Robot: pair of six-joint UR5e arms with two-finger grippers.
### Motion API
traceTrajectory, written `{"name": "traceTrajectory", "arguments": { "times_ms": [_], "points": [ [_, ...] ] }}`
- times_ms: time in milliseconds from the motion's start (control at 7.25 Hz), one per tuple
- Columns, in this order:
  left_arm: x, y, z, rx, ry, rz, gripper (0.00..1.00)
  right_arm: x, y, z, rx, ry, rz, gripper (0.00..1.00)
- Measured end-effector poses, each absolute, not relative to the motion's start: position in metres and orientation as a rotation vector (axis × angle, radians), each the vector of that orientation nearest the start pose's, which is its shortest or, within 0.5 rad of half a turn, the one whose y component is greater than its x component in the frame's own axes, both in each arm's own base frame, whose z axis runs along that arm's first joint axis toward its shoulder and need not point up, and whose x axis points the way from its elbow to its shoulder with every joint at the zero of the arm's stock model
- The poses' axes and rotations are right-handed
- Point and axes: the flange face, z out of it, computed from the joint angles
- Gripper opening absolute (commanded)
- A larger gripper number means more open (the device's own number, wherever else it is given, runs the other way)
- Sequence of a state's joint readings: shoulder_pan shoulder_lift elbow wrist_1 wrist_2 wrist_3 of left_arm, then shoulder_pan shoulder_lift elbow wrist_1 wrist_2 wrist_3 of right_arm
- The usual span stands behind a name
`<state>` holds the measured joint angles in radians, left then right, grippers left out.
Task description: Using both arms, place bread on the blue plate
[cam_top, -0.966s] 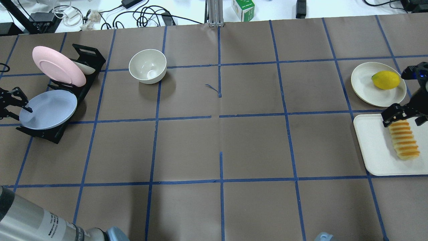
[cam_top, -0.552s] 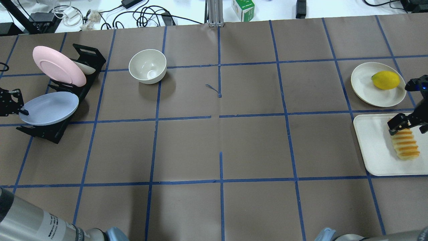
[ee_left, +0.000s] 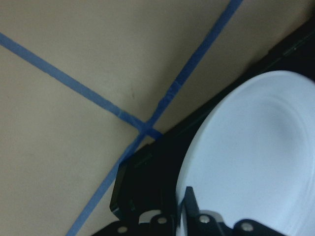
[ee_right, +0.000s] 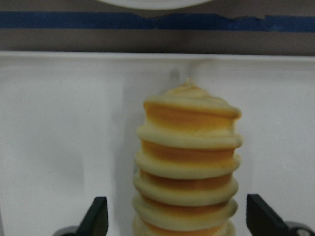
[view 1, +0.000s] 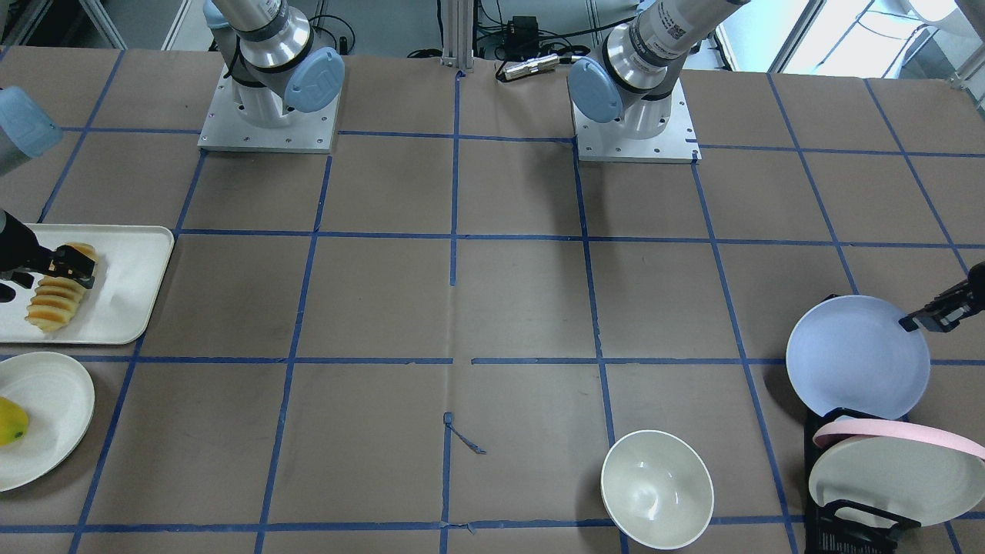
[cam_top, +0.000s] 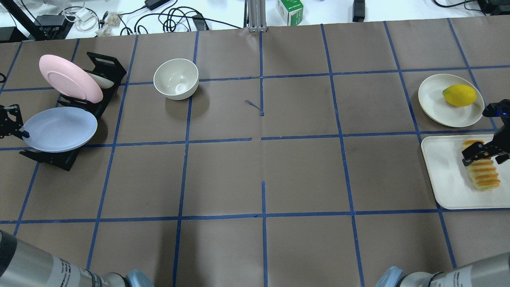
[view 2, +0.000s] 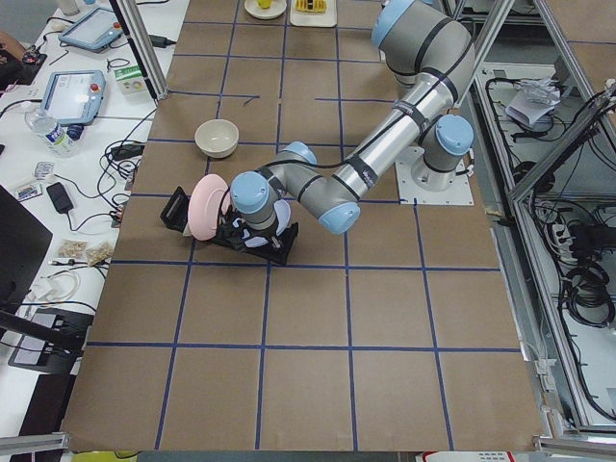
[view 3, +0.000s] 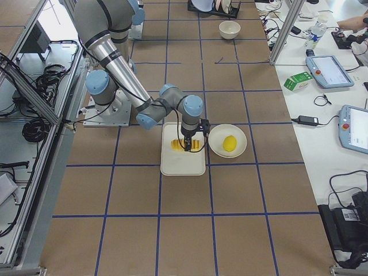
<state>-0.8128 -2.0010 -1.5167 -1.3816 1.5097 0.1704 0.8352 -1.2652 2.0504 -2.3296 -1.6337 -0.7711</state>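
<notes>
Right wrist-mounted view: fingers [ee_right: 96,218] of the right gripper [ee_right: 176,198] stand wide on either side of the bread [ee_right: 188,162], not touching it. The loaf lies on a flat white tray [cam_top: 442,175] at the table's right end. It looks soft, light and ridged, with pale segments and orange-brown tops. Best to pinch it across the middle, gently. The left gripper [cam_top: 23,132] is clamped on the thin rim of the blue plate [cam_top: 59,128], which is smooth stiff plastic, round and shallow. The plate sits over the black rack [cam_top: 51,156], well apart from the bread.

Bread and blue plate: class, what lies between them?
Overhead: past the white tray under the bread, only bare table and blue tape up to the blue plate; bowl sits aside.
</notes>
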Motion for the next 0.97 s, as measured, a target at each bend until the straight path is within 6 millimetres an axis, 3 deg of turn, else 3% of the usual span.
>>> {"name": "traceTrajectory", "arguments": {
  "times_ms": [138,276,414,690,966],
  "points": [
    [0.307,-0.539,0.307,-0.948,3.161,0.296,0.00,-0.244,-0.460,0.183,-0.076,3.164,0.094,0.60],
    [0.278,-0.536,0.324,-0.922,3.203,0.355,0.00,-0.245,-0.461,0.181,-0.074,3.160,0.089,0.10],
    [0.235,-0.540,0.333,-0.853,3.238,0.400,0.00,-0.245,-0.461,0.181,-0.071,3.160,0.089,0.00],
    [0.116,-0.559,0.332,-0.661,3.296,0.413,0.00,-0.245,-0.461,0.185,-0.065,3.163,0.084,0.00],
    [-0.016,-0.570,0.307,-0.583,3.332,0.294,0.00,-0.248,-0.470,0.211,-0.060,3.181,0.049,0.00]
  ]
}}
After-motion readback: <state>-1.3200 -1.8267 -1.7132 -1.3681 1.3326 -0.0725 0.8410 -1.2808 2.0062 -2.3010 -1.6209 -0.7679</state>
